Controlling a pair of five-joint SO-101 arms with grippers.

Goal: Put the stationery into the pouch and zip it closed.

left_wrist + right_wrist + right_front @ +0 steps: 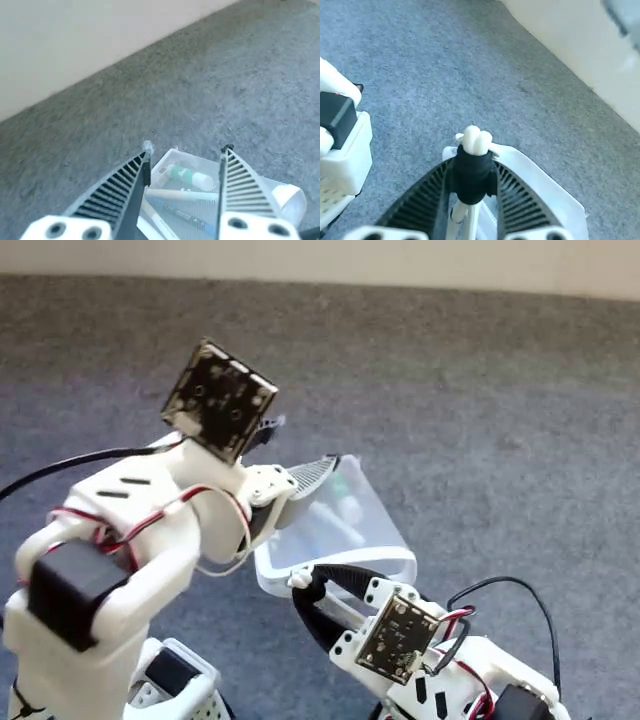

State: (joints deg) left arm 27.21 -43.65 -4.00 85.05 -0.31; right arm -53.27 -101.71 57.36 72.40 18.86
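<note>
Right tool (pixel 471 165) is pressed together on what I take to be the zip pull (pixel 474 140), a small white knob that stands out just past its black tips at the near corner of the pouch (pixel 540 190). Left tool (pixel 186 152) is spread, with one jaw on each side of the pouch's far end and neither clearly touching it. The pouch (pixel 370 525) is see-through and is held up off the grey carpet (pixel 500 390) by the right tool, between the two arms. Inside it the left wrist view shows a green-and-white stick (pixel 187 175) and, beside that, slim pale pens (pixel 185 195) lying lengthwise. No loose stationery is visible on the carpet around it, so I judge the filling done and the zipping to be the step in hand. How far the zip is already closed I cannot tell. The next move likely calls for the left tool to close on the far end and brace the pouch. The right tool would then draw the pull straight along the zip's line, since the light pouch could drag or buckle if it is not held.
</note>
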